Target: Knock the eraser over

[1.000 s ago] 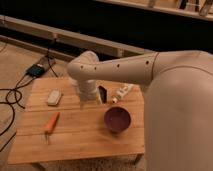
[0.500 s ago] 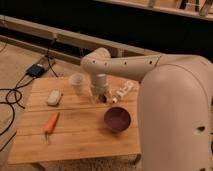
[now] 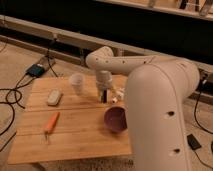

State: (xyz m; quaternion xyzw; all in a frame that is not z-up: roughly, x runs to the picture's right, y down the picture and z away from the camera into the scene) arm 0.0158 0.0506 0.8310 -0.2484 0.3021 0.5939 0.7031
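Gripper (image 3: pixel 103 90) is low over the back-centre of the wooden table (image 3: pixel 75 142), wrist pointing down, arm coming in from the right. Can't tell whether it's open or closed, or whether it has anything in it; the tip merges with the dark block under it. Eraser (image 3: pixel 104 96) is right at the gripper tip, just below and on the camera side of it. It sits between the white cup (image 3: pixel 77 83) on the left and the white tube (image 3: pixel 118 95) on the right. Can't tell whether they're touching or just apart. The eraser reads as upright, long axis vertical, so I'd call it not yet down. What matters is that it lies directly under and in front of the tip, so no reach is needed, just a short sideways or forward sweep against its upper half. Tipping it toward the camera looks cleanest, though the purple bowl is close on that side; the cup and tube flank it closely, so a lateral push risks hitting one. The white bar (image 3: pixel 54 97) and carrot (image 3: pixel 51 123) are well apart from it.
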